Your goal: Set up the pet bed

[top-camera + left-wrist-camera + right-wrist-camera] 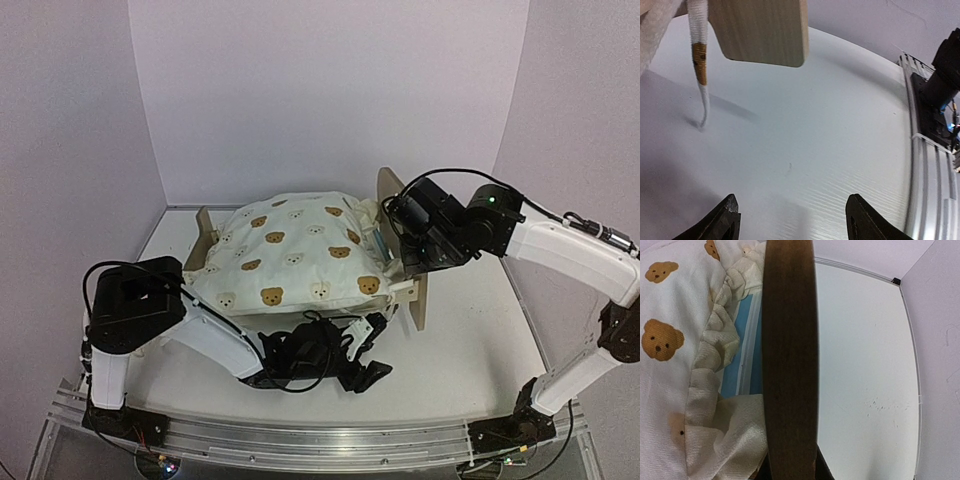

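Left hand (792, 197) spread wide, empty, over the table (815, 125); right hand (790, 473) pinches the pet bed (790, 340) by its headboard

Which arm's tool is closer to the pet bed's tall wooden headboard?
Right. The right tool straddles the edge of the headboard; the left tool hovers open over the table, apart from that board.

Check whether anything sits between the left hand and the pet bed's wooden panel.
Nothing visible blocks it. The left hand is open, and only bare table lies between it and the pet bed panel. A quilt tie dangles beside the panel, on its left in the wrist view and off the straight path.
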### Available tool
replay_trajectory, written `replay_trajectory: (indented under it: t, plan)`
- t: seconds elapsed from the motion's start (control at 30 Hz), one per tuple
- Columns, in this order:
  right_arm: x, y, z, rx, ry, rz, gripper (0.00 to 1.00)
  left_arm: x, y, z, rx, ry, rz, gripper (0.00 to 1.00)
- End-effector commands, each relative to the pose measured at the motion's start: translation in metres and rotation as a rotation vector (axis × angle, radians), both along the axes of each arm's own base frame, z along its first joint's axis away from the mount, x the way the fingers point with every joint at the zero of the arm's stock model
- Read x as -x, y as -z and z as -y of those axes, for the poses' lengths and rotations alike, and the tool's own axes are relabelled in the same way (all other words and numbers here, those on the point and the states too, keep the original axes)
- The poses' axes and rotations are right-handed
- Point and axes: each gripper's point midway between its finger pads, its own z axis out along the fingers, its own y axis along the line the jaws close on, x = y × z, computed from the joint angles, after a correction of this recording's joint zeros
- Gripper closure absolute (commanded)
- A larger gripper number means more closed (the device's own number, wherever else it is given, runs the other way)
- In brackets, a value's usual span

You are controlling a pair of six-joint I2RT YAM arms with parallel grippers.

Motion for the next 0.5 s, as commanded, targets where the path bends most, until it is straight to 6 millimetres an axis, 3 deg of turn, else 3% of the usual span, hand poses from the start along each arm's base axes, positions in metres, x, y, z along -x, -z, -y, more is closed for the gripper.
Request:
replay_trajectory:
  t: [0.0,0.47]
  plan:
    - [-0.018,-0.081,0.006,-0.161,0.1,0.247,1.0,-0.035,-0.034,0.017,0.154,-0.137,0.181,0.27]
    - [-0.01,-0.079,0.01,-0.188,0.087,0.225,1.0,-0.089,-0.045,0.033,0.252,-0.273,0.331,0.31]
